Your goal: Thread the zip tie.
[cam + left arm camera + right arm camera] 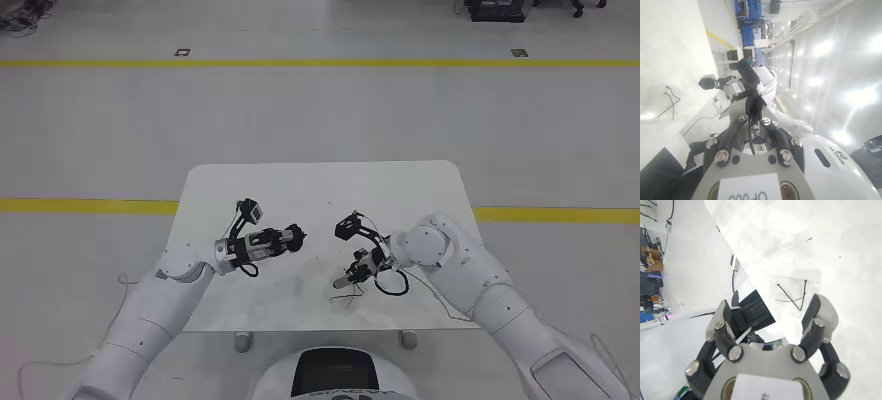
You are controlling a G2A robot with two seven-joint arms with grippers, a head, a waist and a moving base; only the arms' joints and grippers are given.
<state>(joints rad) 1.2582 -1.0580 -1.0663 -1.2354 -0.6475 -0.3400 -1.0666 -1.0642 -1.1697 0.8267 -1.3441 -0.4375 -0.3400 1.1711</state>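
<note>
Three black zip ties point(791, 296) lie crossed on a clear sheet point(776, 283) on the white table point(320, 185); the same sheet point(651, 98) appears in the left wrist view. My right gripper point(770, 303) hangs open just above the sheet's near edge, nothing between its fingers point(811, 308). In the top view the right gripper point(343, 284) is at the table's front middle. My left gripper point(297, 237) is held above the table's centre, pointing at the right arm. The left gripper point(753, 102) is shut, with a thin black zip tie strand point(750, 130) running back between its fingers.
The table's front edge point(745, 272) runs close beside the clear sheet. A few small dark specks point(809, 239) lie on the tabletop. The right arm's wrist point(734, 87) sits a short way to the right of the left gripper.
</note>
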